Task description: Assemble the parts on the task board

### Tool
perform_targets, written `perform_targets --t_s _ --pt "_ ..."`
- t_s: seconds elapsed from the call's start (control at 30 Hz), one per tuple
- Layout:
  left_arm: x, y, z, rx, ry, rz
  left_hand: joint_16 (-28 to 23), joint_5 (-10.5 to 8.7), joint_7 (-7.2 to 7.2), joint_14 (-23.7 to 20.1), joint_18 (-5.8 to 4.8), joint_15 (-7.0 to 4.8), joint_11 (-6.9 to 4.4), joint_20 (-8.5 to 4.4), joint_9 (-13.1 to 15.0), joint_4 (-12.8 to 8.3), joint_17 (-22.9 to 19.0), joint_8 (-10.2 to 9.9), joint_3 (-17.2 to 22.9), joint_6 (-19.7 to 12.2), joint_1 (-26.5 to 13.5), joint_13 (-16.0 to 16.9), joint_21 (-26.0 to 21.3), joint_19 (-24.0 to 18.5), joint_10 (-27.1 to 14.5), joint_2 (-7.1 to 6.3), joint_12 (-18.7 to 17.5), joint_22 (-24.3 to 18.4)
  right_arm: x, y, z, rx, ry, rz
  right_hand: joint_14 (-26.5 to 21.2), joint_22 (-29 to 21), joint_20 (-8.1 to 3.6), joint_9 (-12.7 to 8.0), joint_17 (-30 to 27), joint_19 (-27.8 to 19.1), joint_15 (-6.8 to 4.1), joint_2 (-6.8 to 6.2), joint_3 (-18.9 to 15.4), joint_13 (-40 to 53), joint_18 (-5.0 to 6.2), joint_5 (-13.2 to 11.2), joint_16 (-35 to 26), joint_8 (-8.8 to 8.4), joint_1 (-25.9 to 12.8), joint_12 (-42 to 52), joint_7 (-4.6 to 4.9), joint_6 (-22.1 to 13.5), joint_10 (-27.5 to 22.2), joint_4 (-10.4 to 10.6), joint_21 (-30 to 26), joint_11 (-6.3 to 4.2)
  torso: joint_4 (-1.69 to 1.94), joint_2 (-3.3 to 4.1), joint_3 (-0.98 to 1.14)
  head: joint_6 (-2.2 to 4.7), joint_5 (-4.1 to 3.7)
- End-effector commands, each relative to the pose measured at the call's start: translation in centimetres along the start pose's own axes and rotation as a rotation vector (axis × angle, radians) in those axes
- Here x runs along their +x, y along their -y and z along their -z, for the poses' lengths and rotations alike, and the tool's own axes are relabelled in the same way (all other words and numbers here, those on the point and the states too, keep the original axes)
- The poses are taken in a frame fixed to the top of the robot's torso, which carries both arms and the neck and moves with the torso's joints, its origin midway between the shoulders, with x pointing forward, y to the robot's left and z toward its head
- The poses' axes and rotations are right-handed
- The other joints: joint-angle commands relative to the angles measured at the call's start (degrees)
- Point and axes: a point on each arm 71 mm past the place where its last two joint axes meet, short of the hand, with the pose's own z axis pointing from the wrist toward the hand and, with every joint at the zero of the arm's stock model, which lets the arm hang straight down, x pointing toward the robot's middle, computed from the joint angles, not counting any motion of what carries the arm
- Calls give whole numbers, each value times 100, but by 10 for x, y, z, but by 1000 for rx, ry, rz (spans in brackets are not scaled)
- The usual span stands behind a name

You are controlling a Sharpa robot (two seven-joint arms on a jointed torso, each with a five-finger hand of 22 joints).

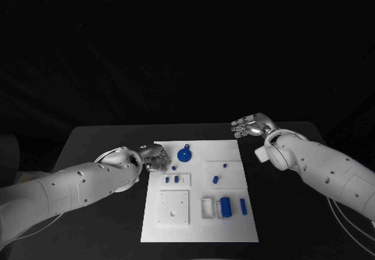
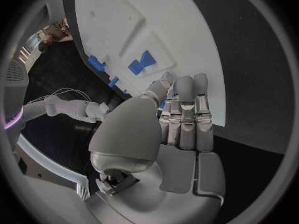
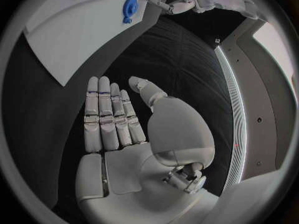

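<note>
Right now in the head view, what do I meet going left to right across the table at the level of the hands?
Left robot hand → round blue part on the task board → right robot hand, over the bare table.

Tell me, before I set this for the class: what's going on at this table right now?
A two-armed robot is about to assemble small blue parts on a white board. Neither hand holds anything. The left hand sits at the board's left edge, near a round blue piece. The right hand hovers open over the black table beyond the board's far right corner. The parts all lie on the board, untouched.
</note>
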Motion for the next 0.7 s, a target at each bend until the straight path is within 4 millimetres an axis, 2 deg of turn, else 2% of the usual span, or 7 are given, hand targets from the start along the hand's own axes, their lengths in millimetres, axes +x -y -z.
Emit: perform_targets --t_s 0.03,0.17,0.23,0.3,0.4,0.53,0.7 --pt "-12 -12 3 -27 101 79 -281 -6 57 -160 85 18 5 6 19 35 -128 29 52 184 -8 -5 -111 -184 -45 75 33 81 9 -7 4 -51 -109 86 164 96 -78 -6 29 119 -76 37 -46 -10 13 -48 58 -14 140 -21 -53 164 101 -96 155 -42 -7 -5 5 37 45" --pt "-34 -30 8 -90 224 286 -1069 -6 91 -33 62 41 33 39 19 95 -461 4 39 251 -34 -4 -426 -256 -87 99 36 -112 16 -15 13 -92 -177 202 1221 576 -442 -6 363 963 -460 36 -324 -5 122 -113 642 -1 301 -13 -149 412 346 -195 997 -196 -19 -7 9 91 -43" --pt "-45 -36 11 -117 258 400 -1365 -7 124 -109 40 80 48 70 16 132 -566 0 22 211 -75 -5 -584 -334 -119 108 33 -227 19 -19 18 -100 -211 269 1487 1129 -686 -32 1196 1423 -651 60 -331 -1 128 -113 1908 -27 236 -18 -180 459 422 -208 1825 -265 -15 -9 8 95 -32" --pt "-54 -41 14 -125 276 503 -1791 -15 164 -133 26 131 98 106 17 126 -713 -1 16 198 -53 -6 -787 -383 -234 133 31 -393 22 -22 21 -104 -237 339 1369 1597 -728 -34 1912 1318 -661 31 -109 1 132 -149 2761 -32 121 -17 -177 390 321 -227 2377 -255 -12 -4 0 104 -18" --pt "-65 -44 18 -112 291 608 -2432 -9 194 -378 -3 260 212 219 11 115 -969 -5 26 136 -51 -10 -974 -687 -524 157 43 -635 26 -25 26 -105 -259 420 1183 2010 -686 -30 2342 1067 -624 -36 100 -3 194 -310 3045 -33 43 -27 -147 320 149 -215 2784 -200 -3 -9 1 96 -37" --pt "-81 -44 23 -68 299 752 -3843 3 175 -708 -61 556 273 523 12 168 -1517 -3 36 84 -189 -13 -982 -1447 -558 144 47 -1534 35 -26 34 -109 -263 553 1128 2388 -632 -30 2657 884 -590 -121 282 -7 274 -560 3192 -34 3 -32 -136 275 -1 -208 3099 -159 -10 -14 -2 95 -65" --pt "-93 -38 29 -38 309 853 -4988 17 164 -407 1 704 361 723 3 273 -1664 2 -257 -90 -342 -7 -970 -1475 -964 92 44 -2893 48 -27 43 -120 -235 716 1164 2622 -594 -30 2840 905 -565 -263 451 -9 288 -1004 3332 -33 -4 -36 -140 273 -86 -179 3251 -140 -6 -2 -8 94 -61"
